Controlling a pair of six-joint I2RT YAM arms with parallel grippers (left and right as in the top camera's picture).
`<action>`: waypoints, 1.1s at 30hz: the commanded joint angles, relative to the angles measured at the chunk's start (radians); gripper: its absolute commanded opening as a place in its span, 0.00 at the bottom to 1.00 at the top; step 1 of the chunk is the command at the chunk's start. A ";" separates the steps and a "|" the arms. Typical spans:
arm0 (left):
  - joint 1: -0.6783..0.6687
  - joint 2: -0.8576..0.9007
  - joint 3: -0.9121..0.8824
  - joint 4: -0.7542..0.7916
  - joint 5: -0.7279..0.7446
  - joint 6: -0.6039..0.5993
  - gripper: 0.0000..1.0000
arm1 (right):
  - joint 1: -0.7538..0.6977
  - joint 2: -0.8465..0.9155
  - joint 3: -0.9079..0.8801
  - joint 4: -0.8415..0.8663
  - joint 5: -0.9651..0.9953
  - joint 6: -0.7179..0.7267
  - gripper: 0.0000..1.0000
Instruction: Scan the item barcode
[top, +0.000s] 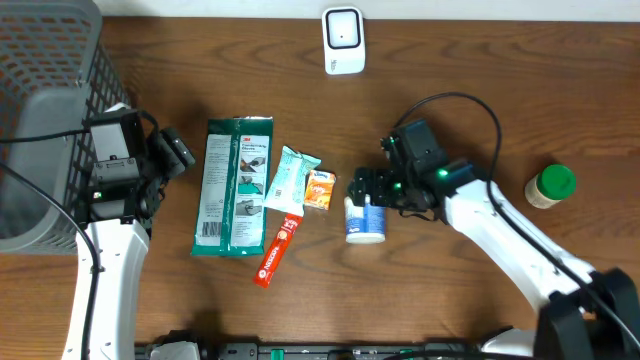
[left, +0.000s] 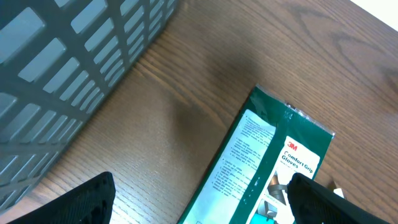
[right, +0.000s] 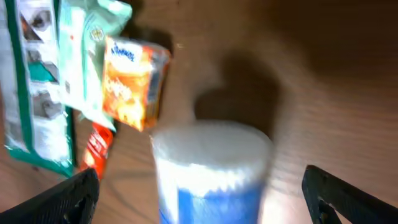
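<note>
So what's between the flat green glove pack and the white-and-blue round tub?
Overhead: a pale teal pouch by the glove pack, then a small orange packet nearest the tub; a red stick sachet lies lower down.

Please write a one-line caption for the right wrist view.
Open right gripper frames a white-and-blue tub; an orange packet lies nearby on the table.

I see matching arms: the left arm and right arm have smooth white shells ending in boxy black wrists. The left tool and right tool are matte black, with blunt dark fingertips. A thin black cable loops off the right wrist, where a small green light glows.
</note>
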 joint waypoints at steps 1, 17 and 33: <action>0.003 -0.010 0.026 0.000 -0.012 -0.006 0.88 | 0.017 -0.012 0.016 -0.043 0.052 -0.099 0.99; 0.003 -0.010 0.026 0.000 -0.012 -0.006 0.88 | 0.113 0.080 0.469 -0.463 0.334 -0.066 0.99; 0.003 -0.010 0.026 0.000 -0.012 -0.006 0.88 | 0.220 0.386 0.467 -0.481 0.451 -0.048 0.99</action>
